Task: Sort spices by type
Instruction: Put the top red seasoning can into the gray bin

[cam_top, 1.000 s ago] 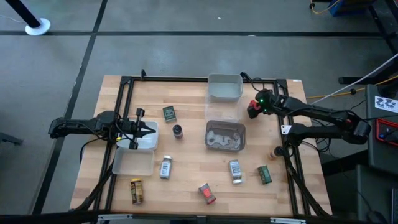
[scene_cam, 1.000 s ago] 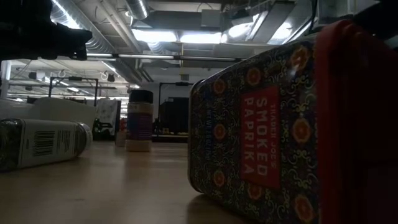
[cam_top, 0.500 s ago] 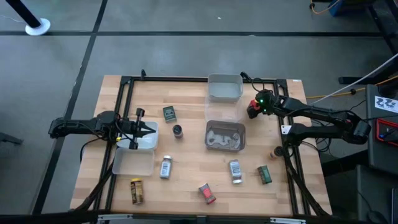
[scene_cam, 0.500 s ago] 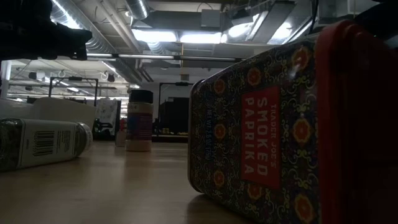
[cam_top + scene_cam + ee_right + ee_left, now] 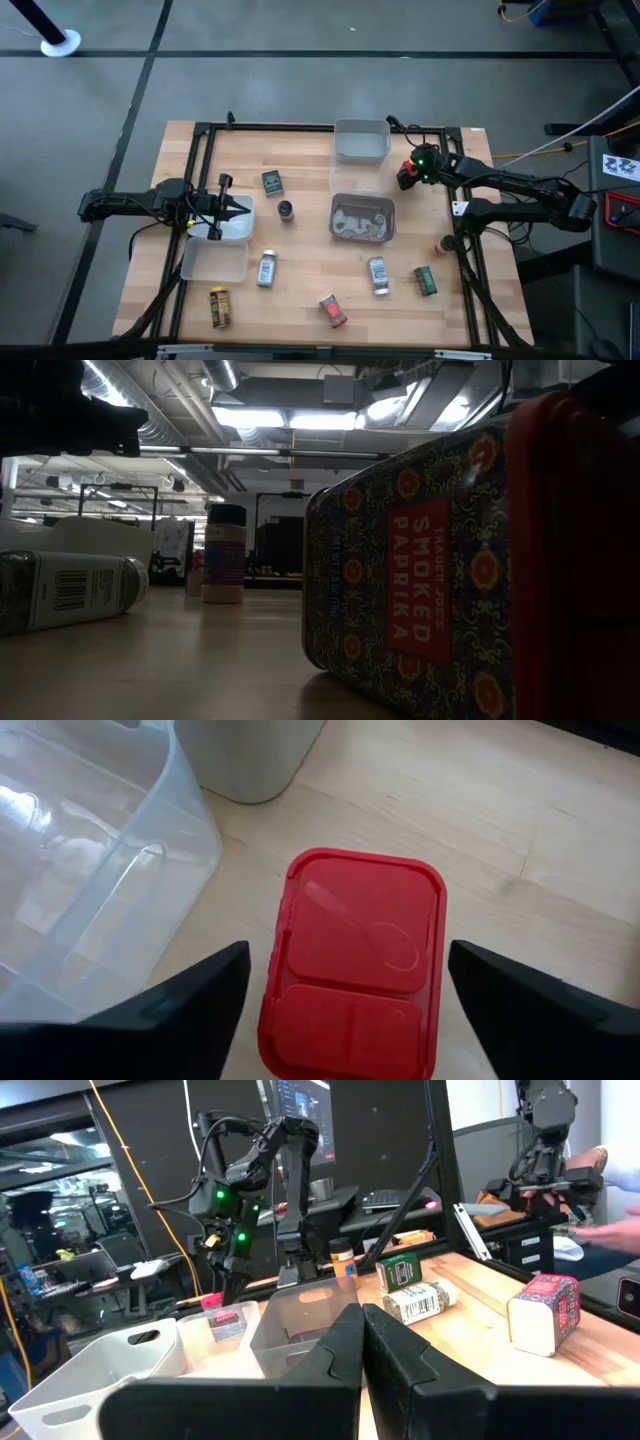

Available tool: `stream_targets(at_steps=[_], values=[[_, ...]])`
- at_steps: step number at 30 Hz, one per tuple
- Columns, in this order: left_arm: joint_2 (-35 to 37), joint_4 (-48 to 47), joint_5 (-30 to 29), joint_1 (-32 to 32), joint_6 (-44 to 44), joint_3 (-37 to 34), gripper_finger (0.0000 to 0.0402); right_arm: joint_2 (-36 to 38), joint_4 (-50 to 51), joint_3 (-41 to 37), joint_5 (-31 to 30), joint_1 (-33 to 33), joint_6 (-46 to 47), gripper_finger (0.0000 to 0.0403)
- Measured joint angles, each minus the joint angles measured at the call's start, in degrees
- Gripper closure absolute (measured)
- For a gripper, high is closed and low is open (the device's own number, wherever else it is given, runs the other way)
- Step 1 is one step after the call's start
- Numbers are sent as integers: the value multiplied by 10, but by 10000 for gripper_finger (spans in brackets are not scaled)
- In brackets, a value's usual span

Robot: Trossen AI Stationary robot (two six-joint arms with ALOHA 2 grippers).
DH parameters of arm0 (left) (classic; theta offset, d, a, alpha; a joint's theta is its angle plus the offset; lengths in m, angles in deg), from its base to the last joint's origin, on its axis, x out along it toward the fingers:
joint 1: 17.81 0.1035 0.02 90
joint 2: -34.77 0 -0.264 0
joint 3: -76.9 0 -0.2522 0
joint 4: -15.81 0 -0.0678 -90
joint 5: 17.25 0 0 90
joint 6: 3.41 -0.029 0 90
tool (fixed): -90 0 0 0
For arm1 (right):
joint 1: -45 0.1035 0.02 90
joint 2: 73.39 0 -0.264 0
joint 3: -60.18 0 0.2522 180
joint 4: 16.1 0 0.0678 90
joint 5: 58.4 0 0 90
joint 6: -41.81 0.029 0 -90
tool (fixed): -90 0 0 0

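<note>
My right gripper [image 5: 348, 955] is open and points down over a red spice box [image 5: 355, 965]. Its fingers stand on either side of the box's lid without touching it. The box stands upright on the table near the far right corner [image 5: 405, 180]. My left gripper [image 5: 362, 1312] is shut and hovers level over a clear tray [image 5: 228, 222] at the table's left. Other spices lie about: a green tin [image 5: 271, 182], a dark round jar [image 5: 286, 210], silver jars [image 5: 266, 268] [image 5: 378, 275], a yellow jar [image 5: 219, 307], a red paprika tin [image 5: 333, 311], a second green tin [image 5: 426, 281] and an orange-brown jar [image 5: 441, 246].
An opaque pale grey tray and a see-through dark grey one sit at the far middle [image 5: 361, 140] and the centre [image 5: 362, 218], the latter with something pale inside. Another tray [image 5: 213, 260] lies near the left one. A clear tray wall [image 5: 110, 870] stands close beside the red box. A black frame [image 5: 200, 135] borders the table.
</note>
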Motion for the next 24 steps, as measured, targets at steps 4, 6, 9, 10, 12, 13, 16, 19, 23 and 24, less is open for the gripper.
stream_targets(at_steps=[4, 6, 9, 10, 12, 13, 16, 19, 23, 24], values=[[0, 0, 0, 0, 0, 0, 402, 0, 0, 0, -2, 0, 1, 113], [0, 0, 0, 0, 0, 0, 402, 0, -6, 0, -7, 0, 1, 136], [0, 0, 0, 0, 0, 0, 402, 0, -23, 0, -10, 0, 1, 171], [0, 0, 0, 0, 0, 0, 402, 0, -30, 0, -10, 0, 0, 176], [0, 0, 0, 0, 0, 0, 402, 0, -41, 0, -10, 0, -1, 176], [0, 0, 0, 0, 0, 0, 402, 0, -45, 0, -10, 0, -1, 176], [0, 0, 0, 0, 0, 0, 402, 0, -30, 15, -10, 0, -4, 176], [0, 0, 0, 0, 0, 0, 402, 0, 5, 52, -13, 0, -22, 171], [0, 0, 0, 0, 0, 0, 402, 0, 61, 120, -43, 0, -50, 162], [0, 0, 0, 0, 0, 0, 402, 0, 69, 138, -49, 0, -61, 164]])
